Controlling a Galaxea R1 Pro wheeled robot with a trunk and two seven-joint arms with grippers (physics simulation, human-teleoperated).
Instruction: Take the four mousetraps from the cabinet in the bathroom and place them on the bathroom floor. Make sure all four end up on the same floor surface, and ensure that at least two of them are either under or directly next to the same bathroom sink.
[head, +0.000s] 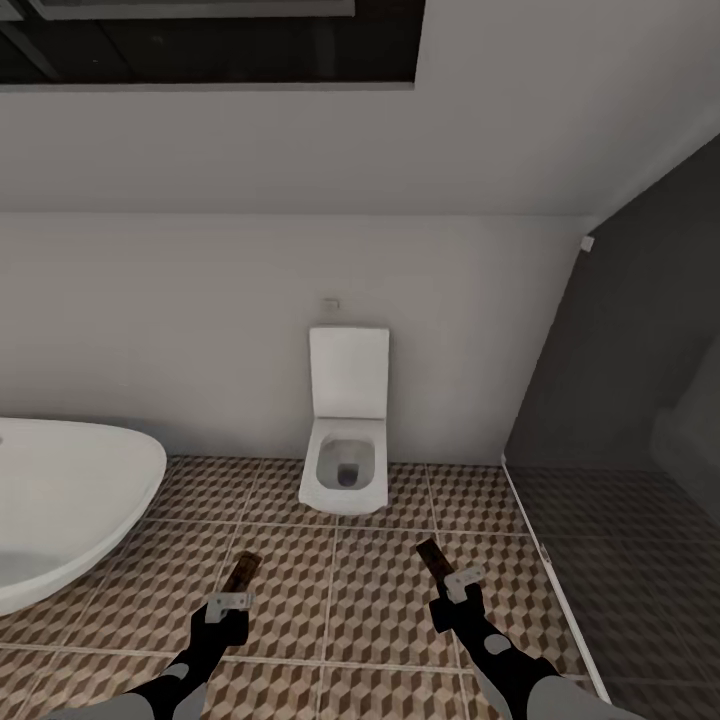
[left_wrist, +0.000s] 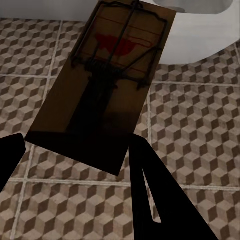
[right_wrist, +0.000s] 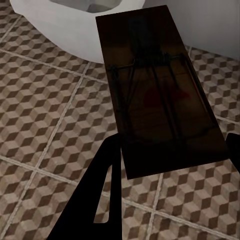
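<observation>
Each of my grippers holds a mousetrap above the cube-patterned bathroom floor (head: 340, 590). The left gripper (head: 233, 597) is shut on a brown mousetrap (head: 243, 571); the left wrist view shows its board (left_wrist: 100, 90), wire parts and a red mark, with the black fingers (left_wrist: 160, 195) gripping its near end. My right gripper (head: 455, 582) is shut on a second mousetrap (head: 431, 556); in the right wrist view this darker board (right_wrist: 160, 95) sticks out between the fingers (right_wrist: 100, 195). Both traps hang in the air over the tiles. The cabinet and the sink are out of view.
A white toilet (head: 346, 430) with raised lid stands against the far wall, straight ahead. A white oval bathtub (head: 60, 510) takes up the left side. A dark glass shower partition (head: 610, 450) with a floor rail closes off the right. Open tiles lie between the tub and the partition.
</observation>
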